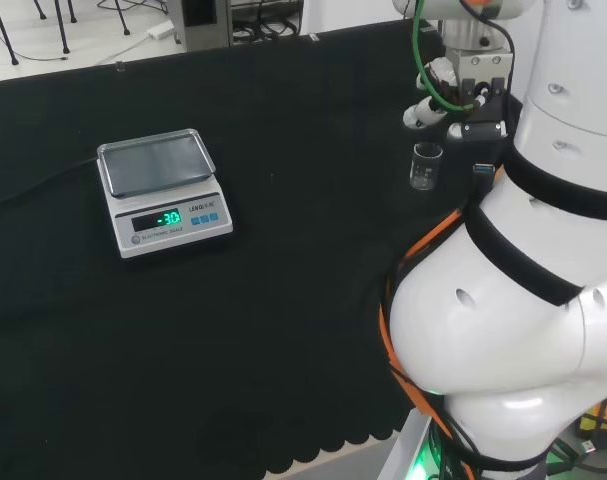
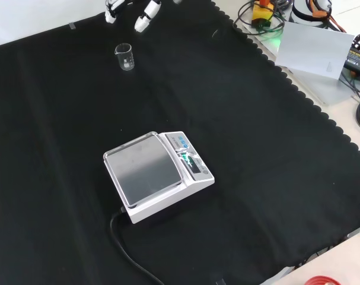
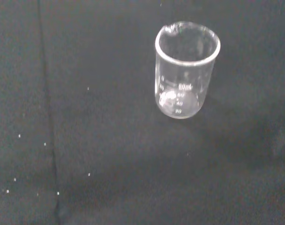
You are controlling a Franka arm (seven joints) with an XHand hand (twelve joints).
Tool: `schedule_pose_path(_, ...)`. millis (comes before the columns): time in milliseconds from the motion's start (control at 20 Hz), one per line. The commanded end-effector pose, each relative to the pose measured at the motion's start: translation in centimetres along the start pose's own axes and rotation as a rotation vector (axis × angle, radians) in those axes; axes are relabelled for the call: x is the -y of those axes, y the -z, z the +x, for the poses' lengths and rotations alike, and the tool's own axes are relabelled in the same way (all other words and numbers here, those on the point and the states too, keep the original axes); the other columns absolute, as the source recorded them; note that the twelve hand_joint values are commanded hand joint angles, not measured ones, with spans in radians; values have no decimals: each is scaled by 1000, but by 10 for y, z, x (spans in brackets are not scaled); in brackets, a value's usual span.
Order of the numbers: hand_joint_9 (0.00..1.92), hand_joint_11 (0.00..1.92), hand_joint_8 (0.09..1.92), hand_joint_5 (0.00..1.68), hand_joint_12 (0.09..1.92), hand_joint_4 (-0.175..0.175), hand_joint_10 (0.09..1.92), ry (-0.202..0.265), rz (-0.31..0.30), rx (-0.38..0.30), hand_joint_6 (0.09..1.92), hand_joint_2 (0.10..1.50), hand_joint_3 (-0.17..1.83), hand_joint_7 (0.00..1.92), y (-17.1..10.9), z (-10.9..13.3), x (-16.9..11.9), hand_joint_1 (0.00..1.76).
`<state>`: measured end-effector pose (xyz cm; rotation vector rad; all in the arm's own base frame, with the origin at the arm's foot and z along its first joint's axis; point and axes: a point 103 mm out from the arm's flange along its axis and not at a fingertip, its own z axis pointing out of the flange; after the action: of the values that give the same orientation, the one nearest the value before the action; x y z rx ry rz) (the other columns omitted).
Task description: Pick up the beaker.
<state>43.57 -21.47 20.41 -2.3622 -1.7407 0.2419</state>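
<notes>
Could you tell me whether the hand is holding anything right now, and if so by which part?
Nothing is held: the hand hangs apart from the beaker, which stands upright on the cloth.

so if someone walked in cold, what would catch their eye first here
Probably the white scale with its glowing green display, sitting alone mid-cloth in the front view. Next, the small clear beaker standing upright on the black cloth toward the top of that view, apparently empty in the wrist view. Just above it in the front view hangs the hand, its fingers pointing down and apart from the glass.
</notes>
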Motion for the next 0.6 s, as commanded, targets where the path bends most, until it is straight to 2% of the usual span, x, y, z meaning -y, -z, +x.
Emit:
schedule_pose_path(50,334,93,685,339,1448,-30,825,17,28,-17,260,1085,-175,199,-16,0,-3,735)
schedule_pose_path(250,338,95,685,343,1446,-32,824,13,47,-41,258,1087,-175,202,-30,-1,-6,735)
schedule_pose_path(350,339,95,684,344,1446,-32,824,-4,59,-65,257,1087,-175,203,-35,-5,-10,736)
schedule_pose_path(600,331,95,681,340,1444,-32,819,0,88,-32,251,1085,-175,198,-43,0,-23,737)
